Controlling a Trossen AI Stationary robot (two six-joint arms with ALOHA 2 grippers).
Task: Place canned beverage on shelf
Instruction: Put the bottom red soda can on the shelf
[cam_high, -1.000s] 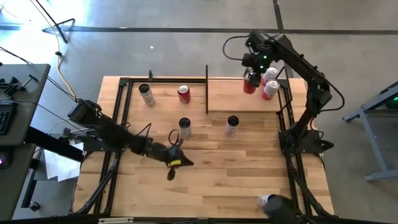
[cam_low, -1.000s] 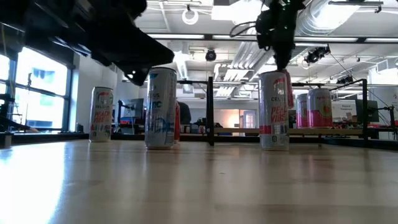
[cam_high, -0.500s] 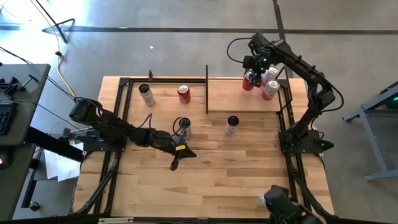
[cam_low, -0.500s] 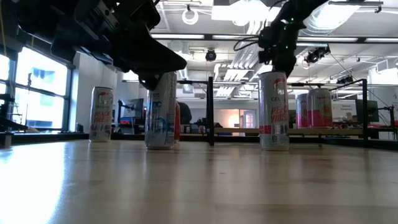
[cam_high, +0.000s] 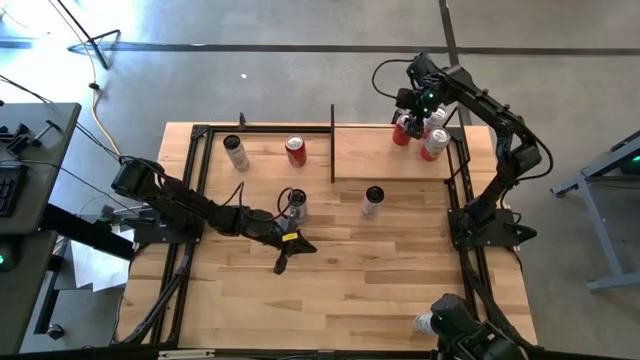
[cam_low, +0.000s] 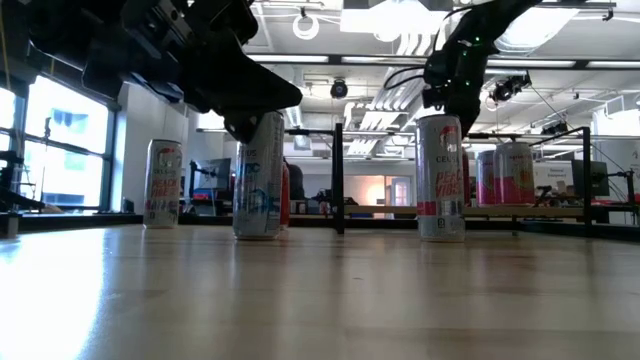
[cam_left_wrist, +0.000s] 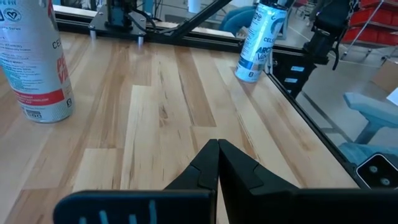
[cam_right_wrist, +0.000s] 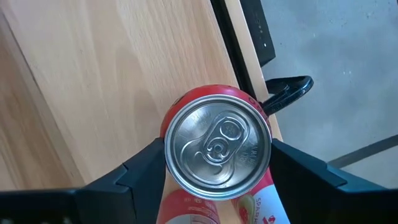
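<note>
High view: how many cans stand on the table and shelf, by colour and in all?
Red cans: 2, the red can on the shelf in the right gripper, another on the tabletop.
White-bodied cans: 5, two on the shelf, three on the tabletop.
Total: 7 cans.

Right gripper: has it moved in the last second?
Yes. The right gripper, around the red can, shifted slightly toward the shelf's far edge.

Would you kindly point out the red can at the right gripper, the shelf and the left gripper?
red can (cam_right_wrist: 218, 144): right wrist view, its silver top.
shelf (cam_high: 365, 150): high view, bare pale wood.
left gripper (cam_left_wrist: 218, 149): left wrist view, its meeting fingertips.
</note>
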